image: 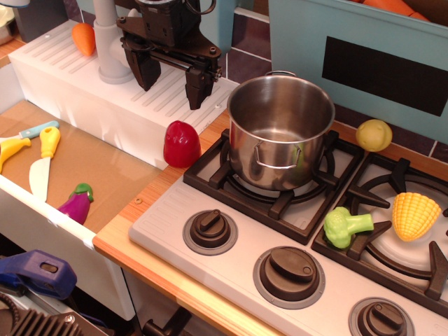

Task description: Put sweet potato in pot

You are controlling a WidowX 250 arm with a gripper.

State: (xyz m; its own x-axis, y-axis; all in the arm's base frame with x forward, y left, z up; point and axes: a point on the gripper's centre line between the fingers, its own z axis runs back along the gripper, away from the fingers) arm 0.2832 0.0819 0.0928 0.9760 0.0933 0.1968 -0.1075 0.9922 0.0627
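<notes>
Gripper: my gripper (171, 78) hangs with its two black fingers spread apart, nothing between them, above the white ribbed drainboard (66, 66)
Potato: the potato (182, 143) sits upright on the wooden worktop (150, 199), just below and slightly right of the gripper, beside the stove grate (280, 203) and left of the pot
Pot: the pot (280, 129) stands on the near-left burner, open top, and as far as I can see it holds nothing
Stage: I judge the grasp not yet made; descent onto the potato is what I face next
Risk, slip: the potato is glossy hard plastic, plump with a rounded top, so I expect it could squirt out if my fingers close too high on the taper
Risk, knock: it rests on a small base close to the drainboard wall and the grate edge; a finger landing off-centre could tip it or wedge it
Risk, pot: the steel wall is tall and smooth with a thin rim; carrying low could clip that rim and shove the pot on the grate
Other: yellow ball (374, 134), broccoli (344, 227), corn (416, 215), carrot (83, 38), eggplant (77, 201) and knife (42, 164) lie apart from my path
</notes>
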